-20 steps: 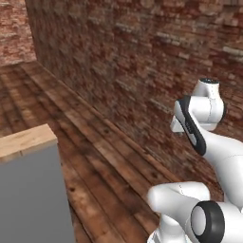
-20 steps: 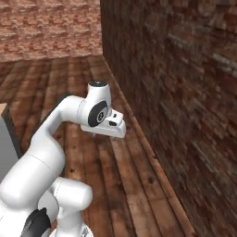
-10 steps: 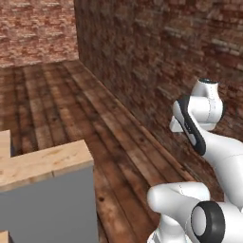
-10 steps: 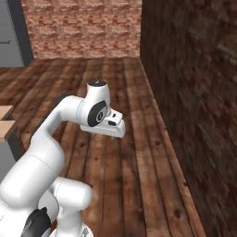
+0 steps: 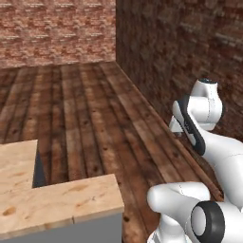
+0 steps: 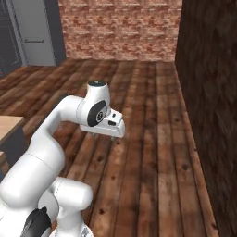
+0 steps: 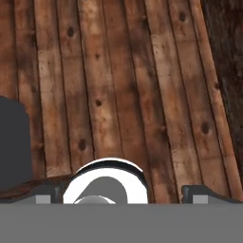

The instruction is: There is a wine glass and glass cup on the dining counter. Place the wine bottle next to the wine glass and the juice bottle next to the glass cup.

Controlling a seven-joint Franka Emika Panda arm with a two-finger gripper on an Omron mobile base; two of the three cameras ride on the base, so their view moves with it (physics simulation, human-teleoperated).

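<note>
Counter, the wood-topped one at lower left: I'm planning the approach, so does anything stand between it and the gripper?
Nothing visible does. Only bare plank floor lies between the gripper and the counter. The fingers are open and empty.

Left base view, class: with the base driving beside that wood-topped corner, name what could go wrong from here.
1. The wood-topped corner lies close to the robot's base; a tight turn might clip it.
2. The brick wall runs near the arm's side, so a wide swing could strike it.
3. The open claw hangs empty over the plank floor.
</note>
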